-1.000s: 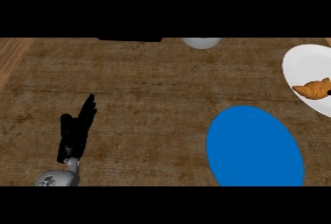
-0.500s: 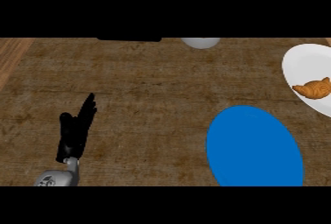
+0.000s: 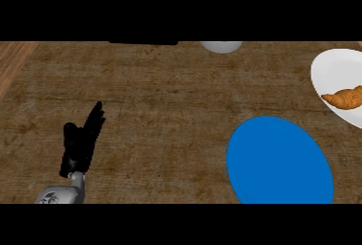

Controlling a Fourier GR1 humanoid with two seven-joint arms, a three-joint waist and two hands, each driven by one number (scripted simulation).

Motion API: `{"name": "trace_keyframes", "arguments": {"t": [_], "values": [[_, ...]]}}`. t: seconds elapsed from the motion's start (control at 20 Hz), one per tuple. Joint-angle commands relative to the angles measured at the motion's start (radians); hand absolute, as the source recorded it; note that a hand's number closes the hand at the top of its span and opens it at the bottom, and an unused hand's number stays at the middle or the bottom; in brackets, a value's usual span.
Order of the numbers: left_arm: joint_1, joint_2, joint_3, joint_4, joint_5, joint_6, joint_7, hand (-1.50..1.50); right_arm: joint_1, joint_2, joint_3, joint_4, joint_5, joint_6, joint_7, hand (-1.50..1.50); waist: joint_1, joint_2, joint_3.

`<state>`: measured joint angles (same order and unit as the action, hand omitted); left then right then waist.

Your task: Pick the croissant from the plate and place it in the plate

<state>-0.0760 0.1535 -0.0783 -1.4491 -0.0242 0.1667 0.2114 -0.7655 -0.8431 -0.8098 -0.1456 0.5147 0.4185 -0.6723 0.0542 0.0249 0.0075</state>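
Observation:
A golden-brown croissant (image 3: 344,98) lies on a white plate (image 3: 332,72) at the right edge of the head view. An empty blue plate (image 3: 279,162) sits on the wooden counter below and left of it. My left hand (image 3: 81,141) rests open at the lower left, fingers straight and pointing up, far from both plates and holding nothing. My right hand does not show.
A pale round object (image 3: 220,46) sits at the counter's far edge, top centre, beside a dark flat shape (image 3: 145,42). A lighter wood strip (image 3: 10,67) runs along the left edge.

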Motion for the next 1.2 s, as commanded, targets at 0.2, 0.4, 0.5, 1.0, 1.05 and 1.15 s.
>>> {"name": "trace_keyframes", "arguments": {"t": [0.2, 0.4, 0.5, 1.0, 1.05, 1.15], "values": [[0.015, -0.018, -0.020, -0.012, -0.024, 0.014, -0.001, 0.00, 0.016, 0.067, 0.013, -0.013, 0.001, -0.103, 0.011, -1.50, 0.003, -0.003, -0.001], [-0.021, -0.024, -0.014, 0.027, -0.026, 0.015, 0.009, 0.00, 0.051, 0.044, 0.032, -0.019, 0.023, -0.117, -0.008, -1.50, 0.004, 0.004, 0.000], [-0.036, -0.043, -0.026, 0.011, -0.036, 0.031, 0.018, 0.00, 0.030, 0.035, 0.025, -0.016, 0.015, -0.127, 0.022, -1.50, 0.007, 0.003, 0.000], [0.007, -0.019, -0.011, -0.012, -0.021, 0.005, 0.014, 0.00, 0.092, -0.032, 0.030, -0.005, 0.024, -0.117, 0.021, -1.50, 0.011, 0.003, 0.002], [0.003, -0.035, -0.017, -0.020, -0.029, 0.023, 0.013, 0.00, 0.124, 0.021, 0.028, -0.013, 0.022, -0.177, -0.035, -1.50, 0.009, 0.003, 0.003], [-0.033, -0.027, -0.011, -0.004, -0.032, 0.018, 0.031, 0.00, 0.126, 0.007, 0.025, -0.009, 0.018, -0.160, -0.031, -1.50, 0.001, 0.004, 0.002]]}}
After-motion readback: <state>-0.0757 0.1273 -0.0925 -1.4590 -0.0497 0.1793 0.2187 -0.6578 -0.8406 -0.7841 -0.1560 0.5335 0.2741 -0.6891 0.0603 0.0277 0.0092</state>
